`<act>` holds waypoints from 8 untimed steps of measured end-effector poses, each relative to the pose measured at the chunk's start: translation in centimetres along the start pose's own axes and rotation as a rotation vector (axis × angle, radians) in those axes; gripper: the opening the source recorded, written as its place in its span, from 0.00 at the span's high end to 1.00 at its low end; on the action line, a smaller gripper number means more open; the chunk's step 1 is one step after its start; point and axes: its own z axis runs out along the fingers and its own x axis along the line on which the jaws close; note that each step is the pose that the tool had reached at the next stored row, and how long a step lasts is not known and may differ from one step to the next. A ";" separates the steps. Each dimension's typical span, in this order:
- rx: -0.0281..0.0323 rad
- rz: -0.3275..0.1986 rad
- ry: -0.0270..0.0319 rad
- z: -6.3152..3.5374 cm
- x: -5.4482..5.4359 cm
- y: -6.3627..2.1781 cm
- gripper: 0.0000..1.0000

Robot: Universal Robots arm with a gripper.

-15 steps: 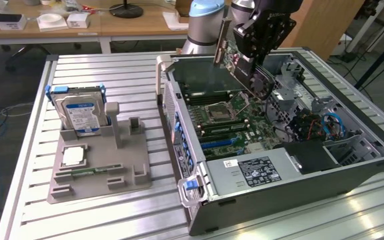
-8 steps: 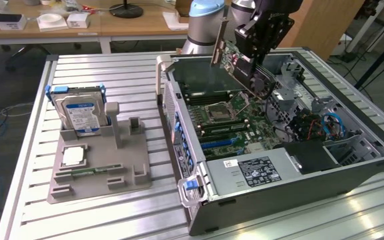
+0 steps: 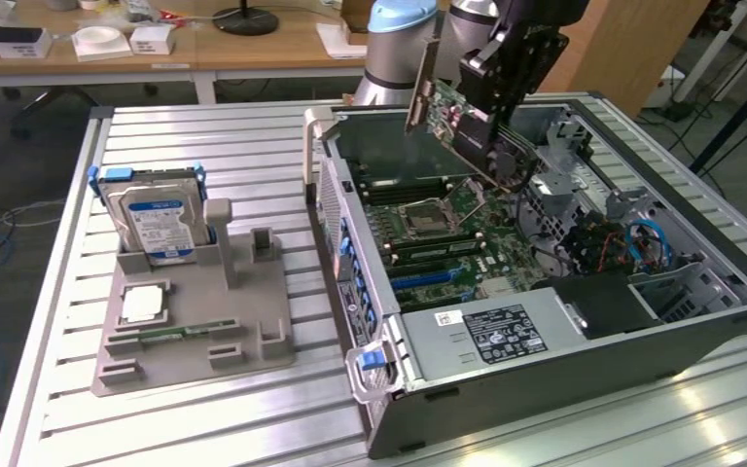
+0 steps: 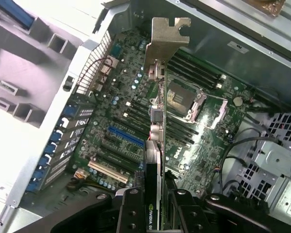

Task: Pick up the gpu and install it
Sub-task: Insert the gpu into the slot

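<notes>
The gpu (image 3: 458, 126) is a thin green card with a silvery end bracket, hanging tilted above the open computer case (image 3: 737, 321). My gripper (image 3: 497, 92) is shut on its upper edge. In the wrist view the gpu (image 4: 156, 145) runs edge-on between my fingers (image 4: 133, 213), its metal bracket (image 4: 167, 34) pointing away from the camera. Below it lies the motherboard (image 4: 194, 141) with its expansion slots (image 4: 122, 137) and empty CPU socket (image 4: 186, 99). The card hangs clear of the slots.
A grey holder tray (image 3: 192, 331) on the slatted table at the exterior view's left carries a silver hard drive (image 3: 160, 219) standing upright and a small chip (image 3: 143, 304). Inside the case are a power supply (image 3: 497, 331), cables (image 3: 633, 243) and drive bays.
</notes>
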 end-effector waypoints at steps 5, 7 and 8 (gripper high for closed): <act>-0.0012 -0.048 0.0012 0.00 0.0 0.00 0.74; -0.0016 -0.067 0.0018 0.00 0.0 0.00 0.74; -0.0019 -0.076 0.0020 0.00 0.0 0.00 0.74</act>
